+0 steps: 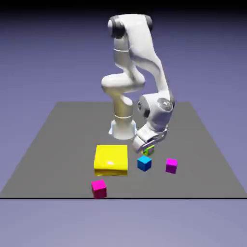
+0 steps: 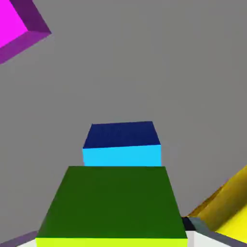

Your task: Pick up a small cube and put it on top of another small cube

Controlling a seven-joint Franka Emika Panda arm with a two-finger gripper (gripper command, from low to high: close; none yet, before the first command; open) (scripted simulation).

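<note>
You have two views here. The exterior one looks from across the dark grey surface, raised and angled down, facing the white arm head-on; it stands far enough back to take in the whole arm and nearly all of the surface. The hand view looks along the claw toward the surface, so close that the lime-green cube looms large at its bottom edge. Both views share that cube, the blue cube, the magenta-purple cube and part of the yellow block; only your exterior view takes in the hot-pink cube.
</note>
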